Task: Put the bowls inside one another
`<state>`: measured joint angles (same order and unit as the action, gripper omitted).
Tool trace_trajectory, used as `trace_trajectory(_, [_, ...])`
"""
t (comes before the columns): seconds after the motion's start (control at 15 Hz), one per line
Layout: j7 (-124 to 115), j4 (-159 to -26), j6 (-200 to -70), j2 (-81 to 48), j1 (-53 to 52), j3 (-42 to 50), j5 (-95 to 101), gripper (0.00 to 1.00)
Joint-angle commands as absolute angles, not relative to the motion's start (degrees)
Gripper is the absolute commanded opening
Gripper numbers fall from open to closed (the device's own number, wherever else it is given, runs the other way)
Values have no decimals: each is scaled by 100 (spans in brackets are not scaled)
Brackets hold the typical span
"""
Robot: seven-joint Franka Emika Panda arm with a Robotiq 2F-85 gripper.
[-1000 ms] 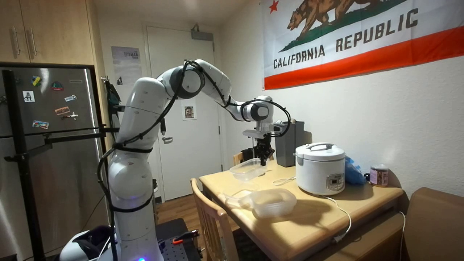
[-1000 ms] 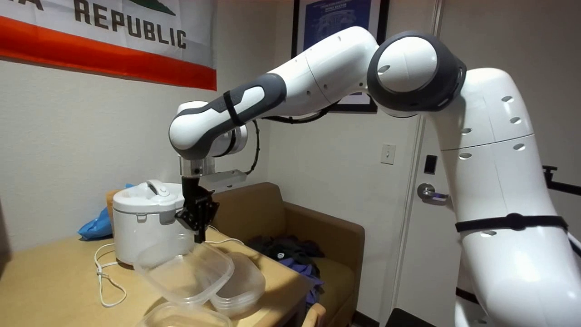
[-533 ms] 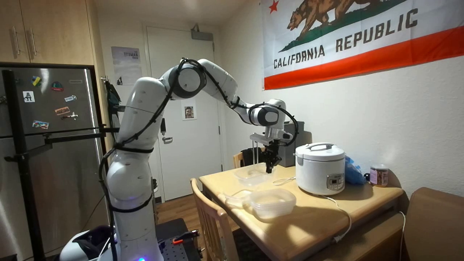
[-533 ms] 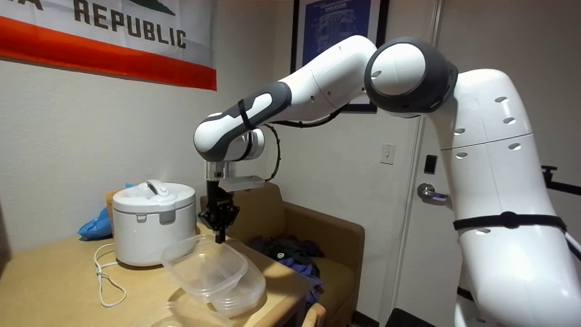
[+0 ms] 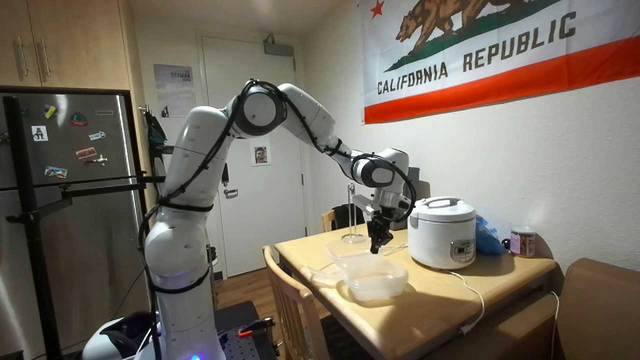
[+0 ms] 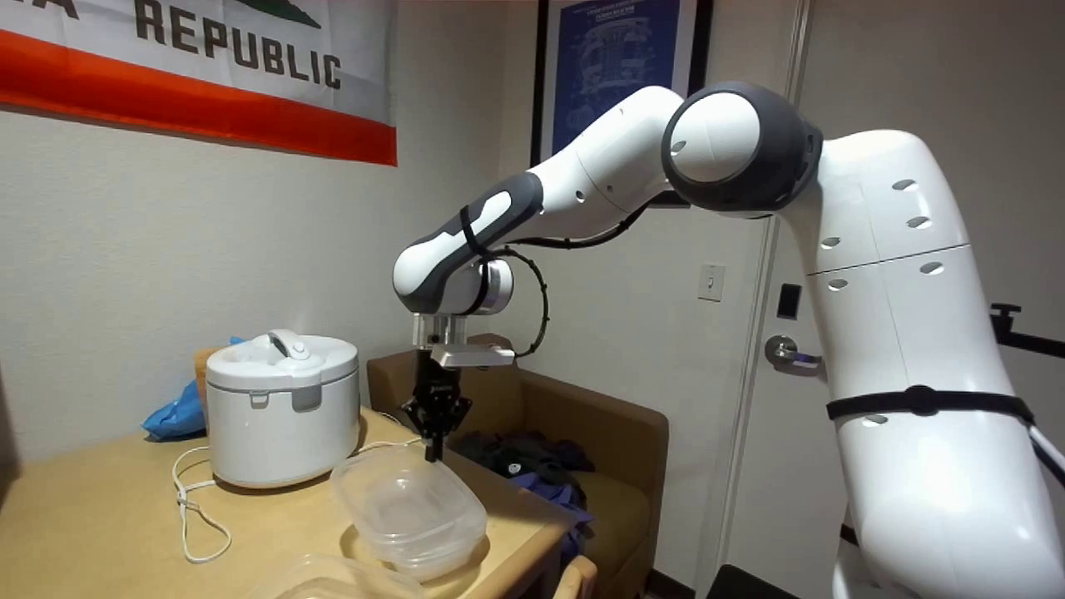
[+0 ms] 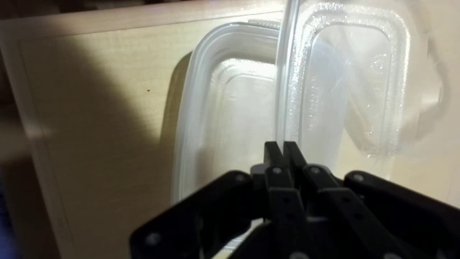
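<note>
My gripper (image 5: 375,250) is shut on the rim of a pale, semi-clear bowl (image 5: 345,251); the fingertips (image 7: 280,144) pinch its edge in the wrist view. This held bowl (image 6: 391,491) is above the table and partly over another pale bowl (image 5: 379,284). That resting bowl (image 6: 434,559) sits on the table near its edge. In the wrist view the resting bowl (image 7: 240,108) is left of the fingers and the held bowl (image 7: 285,82) is right, its rim overlapping. Whether the two touch I cannot tell.
A clear container or lid (image 6: 333,578) lies beside the bowls, near a wooden chair (image 5: 300,295). The white rice cooker (image 5: 440,240) stands close to the gripper. A white cord (image 6: 195,520), a clear stand (image 5: 351,215) and a grey bin (image 5: 413,182) are also there.
My gripper has carried the held bowl toward the resting bowl and lowered it. The held bowl now overlaps the resting bowl in both exterior views. The resting bowl has not visibly moved.
</note>
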<state>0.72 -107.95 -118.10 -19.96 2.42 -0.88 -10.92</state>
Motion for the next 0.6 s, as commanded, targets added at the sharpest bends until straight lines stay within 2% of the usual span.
trace_trajectory(0.0, [-8, -11142, -12188, -1913, 317, -12, -1298, 2])
trace_trajectory(0.53, [35, -11571, -12745, -1767, 542, 105, -1623, 2])
